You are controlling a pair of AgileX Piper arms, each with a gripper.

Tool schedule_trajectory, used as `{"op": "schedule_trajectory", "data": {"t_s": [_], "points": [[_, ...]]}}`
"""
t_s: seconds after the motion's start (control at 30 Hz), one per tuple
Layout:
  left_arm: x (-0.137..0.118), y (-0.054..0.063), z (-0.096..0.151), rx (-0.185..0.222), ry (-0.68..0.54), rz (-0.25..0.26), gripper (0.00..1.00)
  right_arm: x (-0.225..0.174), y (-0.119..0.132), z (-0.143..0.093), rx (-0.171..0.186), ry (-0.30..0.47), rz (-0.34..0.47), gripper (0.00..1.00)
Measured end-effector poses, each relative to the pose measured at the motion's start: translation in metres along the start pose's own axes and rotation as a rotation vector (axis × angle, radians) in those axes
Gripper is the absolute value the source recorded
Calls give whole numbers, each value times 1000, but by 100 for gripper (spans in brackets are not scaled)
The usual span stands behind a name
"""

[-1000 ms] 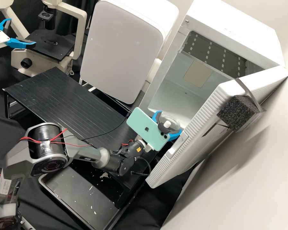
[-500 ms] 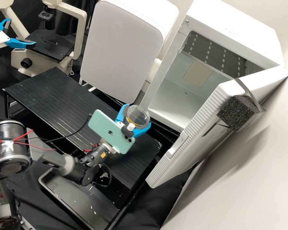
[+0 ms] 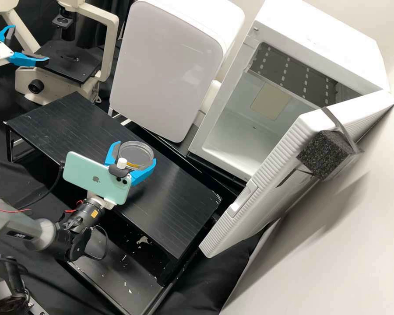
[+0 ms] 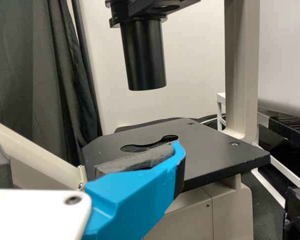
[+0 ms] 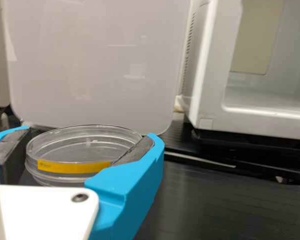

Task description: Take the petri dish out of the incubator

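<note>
Held level above the black slatted platform (image 3: 179, 188), the clear petri dish (image 3: 136, 154) is between the two blue fingers of my right gripper (image 3: 136, 152). The right wrist view shows the dish (image 5: 87, 145) with yellow tape on its side and both pads of my right gripper (image 5: 92, 133) against it. To the right, the white incubator (image 3: 324, 33) has its door (image 3: 267, 175) swung open; the dish is outside it. At the upper left my left gripper (image 3: 29, 43) stands open beside the microscope stage; the left wrist view shows this gripper (image 4: 90, 144) before the stage.
The microscope (image 3: 110, 43) stands at the back left, its black stage (image 4: 210, 155) near the left gripper. A closed white appliance (image 3: 166, 70) rises behind the platform. A black tray (image 3: 114, 271) lies in front, and a black foam block (image 3: 324, 153) is strapped to the incubator door.
My right gripper has moved left with the dish, from the incubator's opening to above the platform. The right arm has drawn back leftward. The left gripper has stayed still.
</note>
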Motion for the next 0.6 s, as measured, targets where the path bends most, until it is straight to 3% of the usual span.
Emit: {"op": "schedule_trajectory", "data": {"t_s": [0.6], "points": [[0, 0, 0, 0, 0, 0, 100, -1, -29, -2, -1, 15, -122, 0]]}}
